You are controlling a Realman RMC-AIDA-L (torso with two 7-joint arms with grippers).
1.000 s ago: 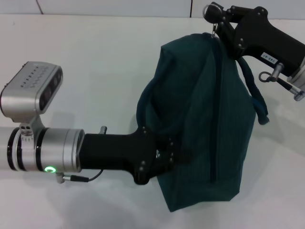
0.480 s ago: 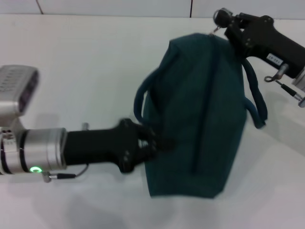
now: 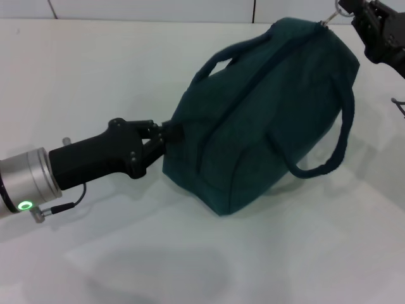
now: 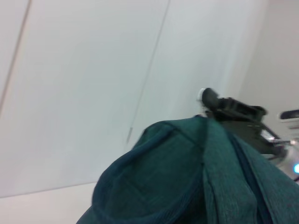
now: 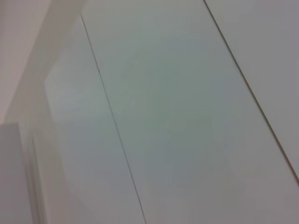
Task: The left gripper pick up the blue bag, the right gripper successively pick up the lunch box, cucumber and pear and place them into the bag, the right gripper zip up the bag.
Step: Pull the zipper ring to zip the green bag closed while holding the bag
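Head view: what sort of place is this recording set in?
Probably a lab test bench: a bare white table, pale panelled walls, and only the blue bag held between the left gripper and right gripper.

Left claw (image 3: pixel 166 134) grips blue bag (image 3: pixel 266 107); right claw (image 3: pixel 354 12) holds its zipper ring.

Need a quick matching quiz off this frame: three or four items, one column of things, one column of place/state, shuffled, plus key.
Things:
1. blue bag
2. left end effector
3. right end effector
4. bag handle loop

Place or state:
A. at the bag's far top corner, by the metal zipper ring
B. hanging loose down the bag's right side
C. clamped on the bag's near left end
D. zipped shut, tilted, stretched between the two arms

Pairs: 1-D, 2-C, 3-A, 4-B
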